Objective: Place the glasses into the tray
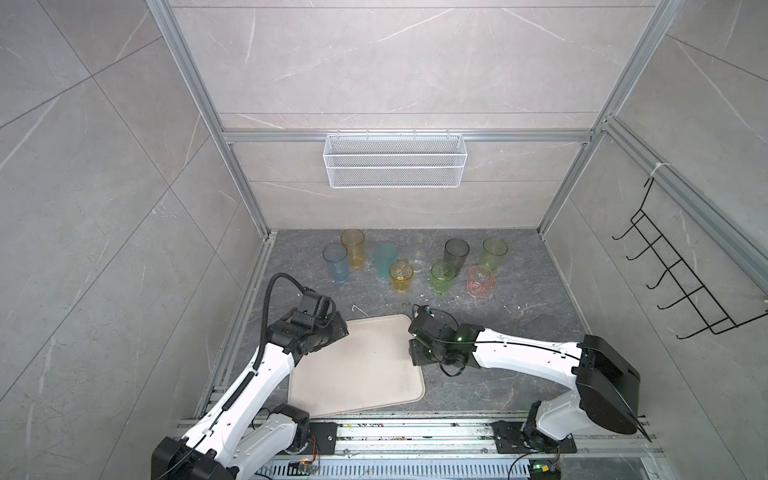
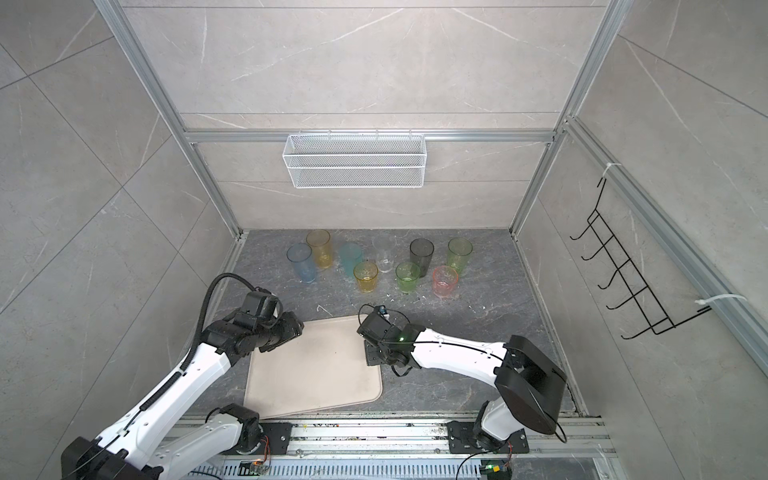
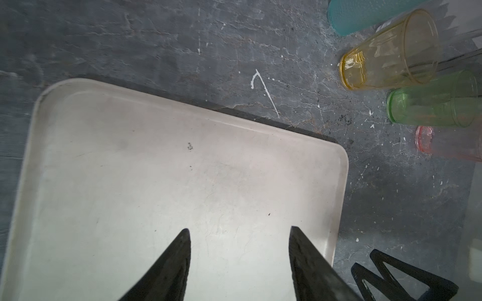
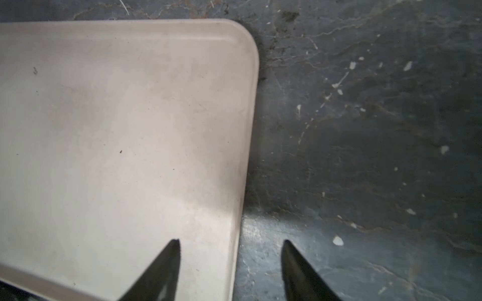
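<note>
Nine glasses stand upright in both top views, clustered at the upper middle of the dark tabletop. In the back row are a blue tumbler, a tall amber tumbler, a teal tumbler, a clear tumbler, a grey tumbler and a tall green tumbler. In front of them are a short amber tumbler, a short green tumbler and a pink tumbler. The cream tray lies flat at the lower middle, apart from them and bare. In the left wrist view the left claw hangs over the tray with its fingers spread and nothing between them; the short tumblers stand beyond the tray's corner. In the right wrist view the right claw is likewise spread and empty, one finger over the tray and the other over the tabletop, straddling the rim. The tumblers look thin-walled, light and smooth, so probably slippery, and brittle if they are real glass. They widen toward the mouth, so a pinch across the body near mid-height seems safest, gentle yet firm. The tall ones would tip easily, and close neighbours leave little room for fingers. The front short ones seem easiest to take first.
</note>
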`<action>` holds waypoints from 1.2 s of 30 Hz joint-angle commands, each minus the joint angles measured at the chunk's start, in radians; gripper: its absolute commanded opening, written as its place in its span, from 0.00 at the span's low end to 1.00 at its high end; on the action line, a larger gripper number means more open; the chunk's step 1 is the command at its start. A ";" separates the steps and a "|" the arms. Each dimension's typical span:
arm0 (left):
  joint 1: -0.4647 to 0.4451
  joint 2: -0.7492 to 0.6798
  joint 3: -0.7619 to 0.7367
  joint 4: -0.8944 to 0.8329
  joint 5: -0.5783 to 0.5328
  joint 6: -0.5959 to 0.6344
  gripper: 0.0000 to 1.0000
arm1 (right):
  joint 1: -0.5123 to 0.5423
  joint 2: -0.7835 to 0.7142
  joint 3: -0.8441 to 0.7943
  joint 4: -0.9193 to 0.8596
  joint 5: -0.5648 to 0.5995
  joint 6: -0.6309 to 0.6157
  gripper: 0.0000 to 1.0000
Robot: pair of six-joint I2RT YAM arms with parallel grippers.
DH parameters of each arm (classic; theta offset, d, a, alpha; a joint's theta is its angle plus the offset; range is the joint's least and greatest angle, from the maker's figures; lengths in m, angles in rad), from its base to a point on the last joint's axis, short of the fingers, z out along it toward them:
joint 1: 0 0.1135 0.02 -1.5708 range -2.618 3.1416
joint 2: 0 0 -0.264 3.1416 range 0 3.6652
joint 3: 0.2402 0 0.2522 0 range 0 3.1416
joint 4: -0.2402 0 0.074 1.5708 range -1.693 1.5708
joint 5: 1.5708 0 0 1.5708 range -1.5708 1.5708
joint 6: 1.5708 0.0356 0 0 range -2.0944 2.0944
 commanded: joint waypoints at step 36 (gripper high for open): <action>0.004 -0.129 -0.049 -0.017 -0.059 0.014 0.65 | -0.025 0.137 0.011 0.007 0.115 0.055 0.00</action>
